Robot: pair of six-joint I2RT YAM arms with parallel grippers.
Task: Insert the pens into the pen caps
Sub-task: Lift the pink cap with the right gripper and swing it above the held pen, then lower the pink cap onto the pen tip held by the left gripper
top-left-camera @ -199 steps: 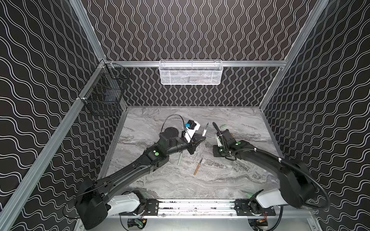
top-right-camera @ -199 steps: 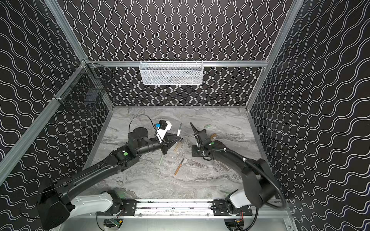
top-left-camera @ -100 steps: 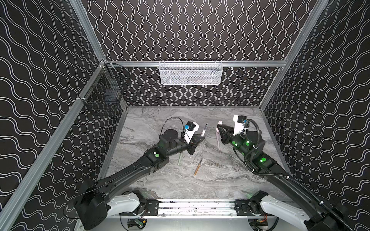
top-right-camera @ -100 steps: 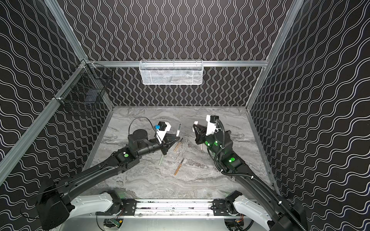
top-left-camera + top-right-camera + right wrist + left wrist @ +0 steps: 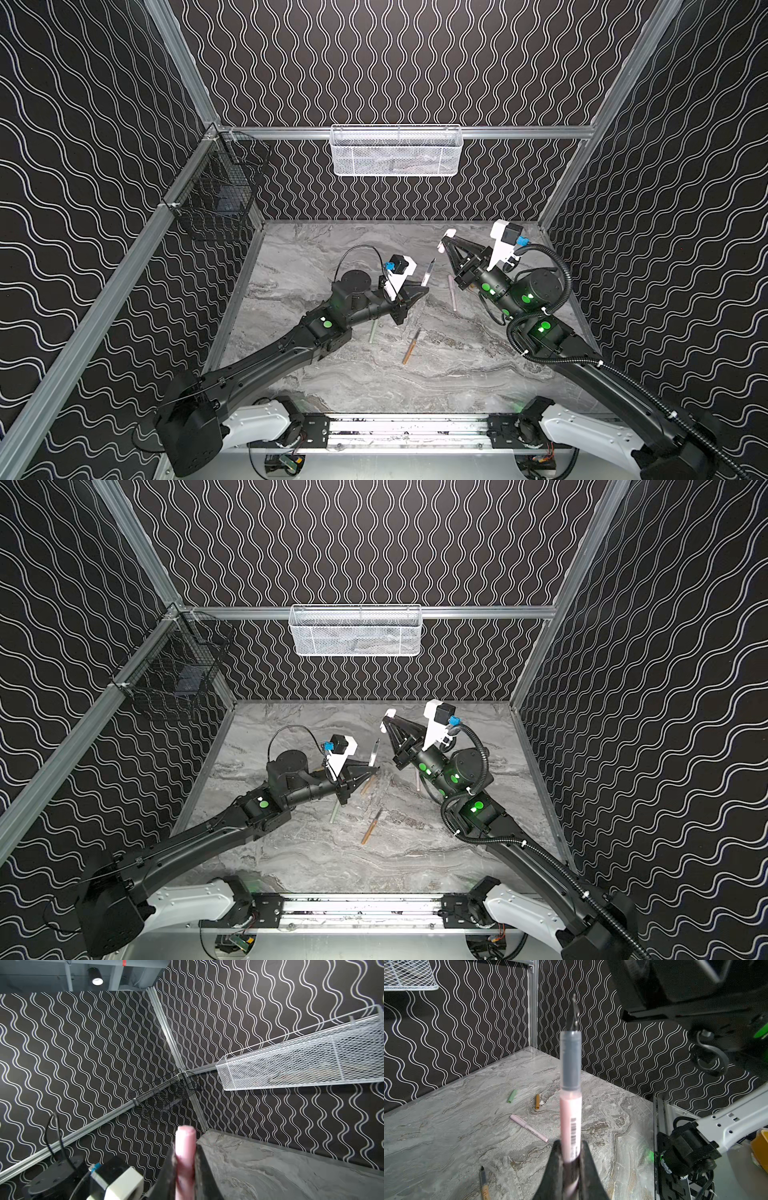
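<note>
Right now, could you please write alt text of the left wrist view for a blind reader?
The left jaws are shut on an uncapped pale pink pen, its dark nib pointing away. Behind it on the marble table lie a green cap, a tan-orange cap and another pink pen.

The right gripper (image 5: pixel 446 242) has risen off the table (image 5: pixel 374 382) with its pink cap (image 5: pixel 185 1147), now nearer the far edge.

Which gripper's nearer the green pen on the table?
Left. The left gripper, shut on a pink pen, is just right of and beyond the green pen; the right gripper, shut on a pink cap, is farther off, toward the back.
</note>
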